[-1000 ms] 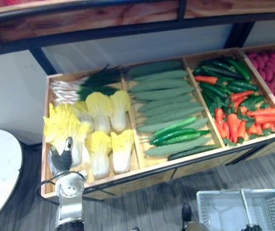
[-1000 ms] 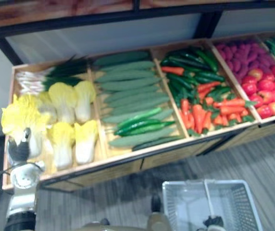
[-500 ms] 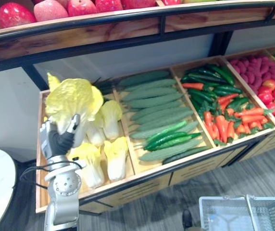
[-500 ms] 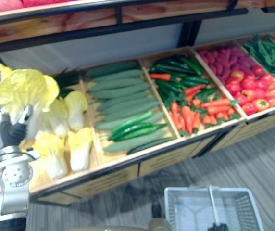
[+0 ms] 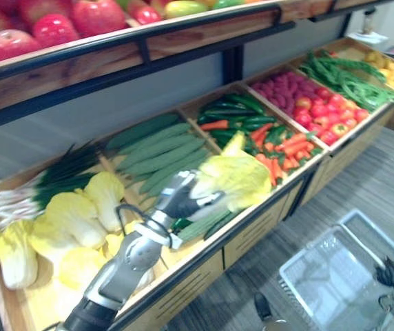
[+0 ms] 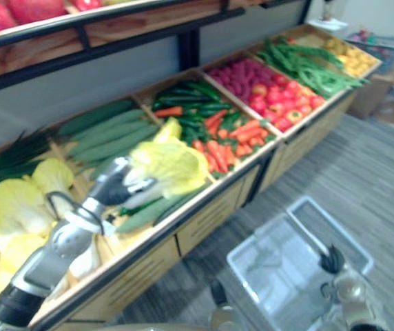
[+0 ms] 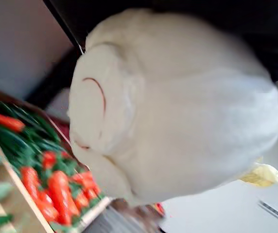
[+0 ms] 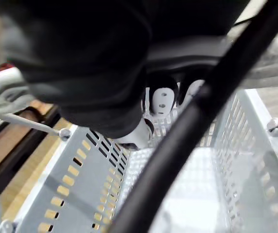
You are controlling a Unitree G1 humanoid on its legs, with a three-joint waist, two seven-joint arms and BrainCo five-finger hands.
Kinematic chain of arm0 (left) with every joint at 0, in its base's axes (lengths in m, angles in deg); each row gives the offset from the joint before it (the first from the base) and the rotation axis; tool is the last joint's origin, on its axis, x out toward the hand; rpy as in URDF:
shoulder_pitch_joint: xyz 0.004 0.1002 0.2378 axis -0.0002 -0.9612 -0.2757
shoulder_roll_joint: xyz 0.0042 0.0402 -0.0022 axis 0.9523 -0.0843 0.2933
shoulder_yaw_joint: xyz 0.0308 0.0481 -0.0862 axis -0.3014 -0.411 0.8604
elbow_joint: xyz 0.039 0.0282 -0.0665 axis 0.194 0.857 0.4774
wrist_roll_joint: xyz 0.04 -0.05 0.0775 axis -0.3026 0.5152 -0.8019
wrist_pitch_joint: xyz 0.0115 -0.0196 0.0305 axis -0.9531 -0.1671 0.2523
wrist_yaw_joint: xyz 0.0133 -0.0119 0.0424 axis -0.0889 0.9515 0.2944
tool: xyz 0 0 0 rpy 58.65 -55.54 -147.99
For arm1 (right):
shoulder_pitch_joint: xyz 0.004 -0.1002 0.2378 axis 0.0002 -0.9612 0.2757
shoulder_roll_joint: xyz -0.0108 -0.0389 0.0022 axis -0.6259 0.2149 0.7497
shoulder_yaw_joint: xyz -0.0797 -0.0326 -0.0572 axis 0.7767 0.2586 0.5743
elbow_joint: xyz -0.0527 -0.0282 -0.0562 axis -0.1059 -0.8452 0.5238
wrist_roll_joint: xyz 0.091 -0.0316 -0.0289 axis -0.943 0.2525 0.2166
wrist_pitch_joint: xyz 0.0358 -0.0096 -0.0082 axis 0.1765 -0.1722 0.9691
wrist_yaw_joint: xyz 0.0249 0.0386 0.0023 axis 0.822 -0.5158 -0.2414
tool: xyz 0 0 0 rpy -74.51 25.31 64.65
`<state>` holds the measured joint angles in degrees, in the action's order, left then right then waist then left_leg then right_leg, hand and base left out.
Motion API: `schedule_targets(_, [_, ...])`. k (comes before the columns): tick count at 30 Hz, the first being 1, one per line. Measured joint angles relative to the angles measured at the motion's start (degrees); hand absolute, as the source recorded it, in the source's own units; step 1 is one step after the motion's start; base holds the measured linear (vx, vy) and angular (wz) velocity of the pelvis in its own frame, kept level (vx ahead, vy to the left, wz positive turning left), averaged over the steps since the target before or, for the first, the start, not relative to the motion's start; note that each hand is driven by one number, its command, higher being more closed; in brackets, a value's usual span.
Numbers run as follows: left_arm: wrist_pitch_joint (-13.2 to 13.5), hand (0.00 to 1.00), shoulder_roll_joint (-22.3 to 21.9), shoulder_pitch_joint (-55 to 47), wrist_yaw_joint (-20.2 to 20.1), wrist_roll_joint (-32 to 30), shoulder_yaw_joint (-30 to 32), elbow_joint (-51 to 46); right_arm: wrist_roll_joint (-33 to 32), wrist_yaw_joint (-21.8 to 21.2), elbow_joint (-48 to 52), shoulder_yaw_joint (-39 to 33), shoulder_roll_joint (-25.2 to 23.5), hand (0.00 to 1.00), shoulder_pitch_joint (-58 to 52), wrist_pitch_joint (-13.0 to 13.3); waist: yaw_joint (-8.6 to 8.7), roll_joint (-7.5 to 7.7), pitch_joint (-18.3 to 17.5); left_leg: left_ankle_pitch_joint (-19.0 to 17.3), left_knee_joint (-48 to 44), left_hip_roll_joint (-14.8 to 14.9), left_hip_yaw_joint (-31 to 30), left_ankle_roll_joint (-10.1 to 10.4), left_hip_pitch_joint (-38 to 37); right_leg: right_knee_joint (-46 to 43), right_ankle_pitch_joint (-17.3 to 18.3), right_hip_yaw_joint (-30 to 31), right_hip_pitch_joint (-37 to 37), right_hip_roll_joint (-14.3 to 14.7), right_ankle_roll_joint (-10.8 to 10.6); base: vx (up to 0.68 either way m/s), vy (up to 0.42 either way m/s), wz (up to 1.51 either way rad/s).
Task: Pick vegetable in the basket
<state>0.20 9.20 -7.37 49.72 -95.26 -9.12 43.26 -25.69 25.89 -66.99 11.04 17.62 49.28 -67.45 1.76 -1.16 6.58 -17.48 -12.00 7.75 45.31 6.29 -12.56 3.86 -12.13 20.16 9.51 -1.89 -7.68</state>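
Presently the left hand (image 5: 182,198), fingers curled round the cabbage (image 5: 237,181), should clear the stand (image 5: 259,231) edge, then lower centrally into the basket (image 5: 319,284), gripped by the right hand's (image 5: 389,272) curled fingers

Wooden stand (image 5: 249,238) holds cabbages (image 5: 80,217), cucumbers (image 5: 157,148), carrots (image 5: 290,147) and tomatoes (image 5: 324,124) in compartments

A shop's produce aisle. A long wooden display stand (image 5: 252,238) is split into bins of napa cabbages (image 5: 73,217), cucumbers (image 5: 157,145), carrots (image 5: 290,148), tomatoes (image 5: 324,121) and green beans (image 5: 345,76). Apples (image 5: 52,27) fill the shelf above. A perforated shopping basket (image 6: 286,269) sits over the grey plank floor (image 5: 383,172).
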Motion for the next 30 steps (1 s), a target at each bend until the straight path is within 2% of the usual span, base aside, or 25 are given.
schedule_targets(2, [1.4,1.0,0.5,3.2,-1.9,1.4,-5.6,1.3,0.0,-1.0,3.0,4.1,2.7,1.0,1.9,1.7,-0.05,-0.73,0.3,-1.3,-1.6,0.8,3.1,0.5,-0.7,-0.2,-0.1,0.9,0.6,0.9,0.1,0.03,0.014,-0.59])
schedule_targets(6, [3.6,1.0,2.5,9.0,-5.0,4.2,-16.2,4.3,-0.2,-1.1,7.4,10.6,4.9,1.0,5.9,3.1,0.18,-1.22,0.2,-2.7,-3.5,2.3,7.7,1.8,-0.9,-1.1,-0.5,2.7,2.5,3.1,0.6,0.08,0.001,-0.53])
schedule_targets(9, [4.2,1.0,2.4,12.7,-7.4,5.9,-23.4,7.1,-0.2,-1.2,9.8,15.4,6.0,1.0,9.6,4.6,1.45,-1.68,0.6,-3.0,-4.3,3.5,11.0,2.3,-1.9,-2.2,-0.7,4.2,3.3,5.1,0.3,0.12,0.001,-0.41])
schedule_targets(12, [4.2,1.0,2.4,14.2,-9.2,6.3,-27.1,7.5,-1.2,-1.5,11.7,19.9,6.7,1.0,12.4,5.2,2.23,-2.15,0.9,-3.1,-4.5,4.0,14.1,2.5,-2.8,-3.0,-0.7,5.6,4.0,6.7,0.3,0.1,0.013,-0.44])
schedule_targets(16, [4.3,1.0,1.9,15.4,-10.9,8.2,-29.9,8.1,-2.8,-3.5,13.1,25.6,6.7,1.0,16.0,5.7,2.74,-2.32,1.2,-3.1,-5.1,4.2,18.2,2.6,-4.0,-4.0,-0.7,8.3,5.1,8.7,0.3,0.1,0.034,-0.44])
schedule_targets(19, [4.3,1.0,1.8,15.8,-11.7,8.2,-31.6,10.0,-4.9,-4.3,13.8,28.6,6.7,1.0,17.1,5.8,2.99,-2.29,1.2,-3.7,-5.5,5.1,20.2,3.6,-4.9,-4.1,-0.5,9.3,5.0,10.1,0.5,0.05,-0.001,-0.29])
schedule_targets(23, [4.3,1.0,0.6,15.8,-11.9,8.0,-32.3,11.8,-6.9,-5.9,13.8,30.2,6.9,1.0,18.8,5.7,3.6,-2.28,1.2,-3.8,-5.8,5.1,20.5,3.8,-5.0,-4.0,-0.2,9.5,5.1,10.2,0.9,0.02,-0.016,-0.06])
schedule_targets(30, [4.1,1.0,-4.7,15.2,-11.9,6.7,-32.3,18.7,-10.3,-6.0,16.7,31.5,6.9,1.0,21.1,5.7,4.37,-2.23,1.2,-4.2,-6.2,5.6,21.7,4.4,-5.7,-4.1,-0.2,9.9,4.9,10.9,0.9,0.03,-0.014,-0.06])
